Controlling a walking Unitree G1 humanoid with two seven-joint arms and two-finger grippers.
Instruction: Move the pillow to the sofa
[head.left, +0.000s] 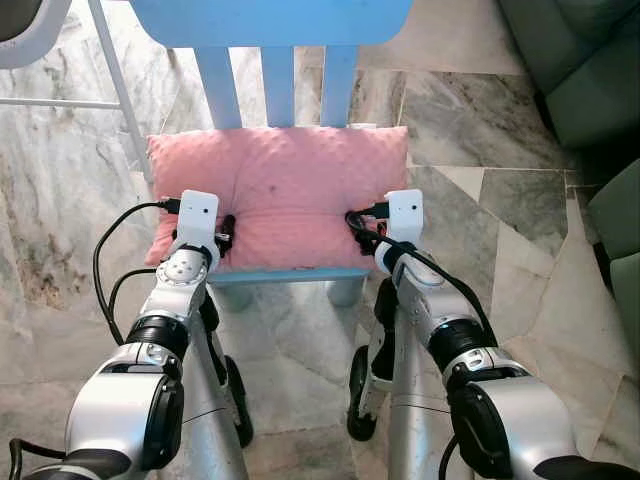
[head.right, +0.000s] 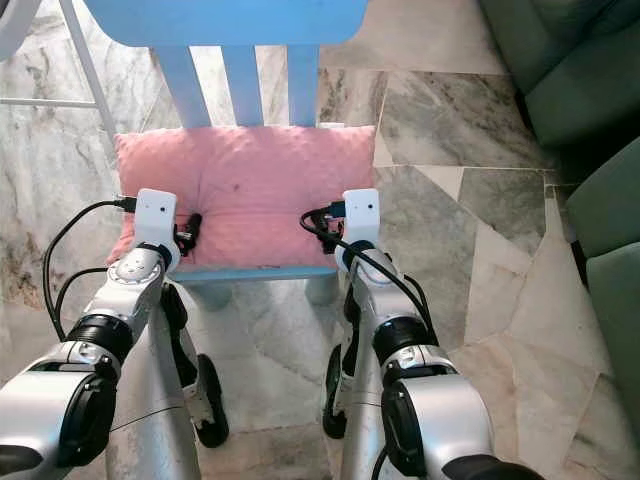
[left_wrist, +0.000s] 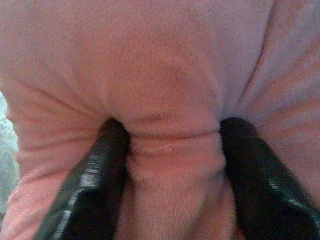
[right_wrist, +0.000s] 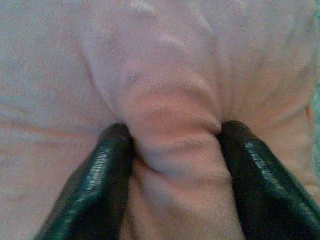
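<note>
Under you the floor (head.left: 480, 120) is polished marble in large irregular grey and cream slabs with dark veins, and at your right the dark green sofa (head.left: 590, 70) is cut off by the frame, so you get just its cushioned edge and corner. Straight ahead stands a pale blue wooden chair (head.left: 270, 70) with flat back slats; its top rail runs out of view, and its seat is almost wholly covered, with a thin blue front edge showing beneath the pillow (head.left: 290, 190). A white metal frame (head.left: 110, 70) at your far left is also cropped, and you cannot tell what it belongs to. The pillow lies flat on the chair seat, rectangular, pink, with a soft dimpled fleece surface. Your left claw (left_wrist: 172, 145) is pinched on a raised fold of that fleece near the pillow's left front edge, and your right claw (right_wrist: 172, 145) grips a similar bunched ridge near the right front edge. In the head views each white wrist camera block hides the fingertips, so the grip reads clearly from the wrist views alone.
</note>
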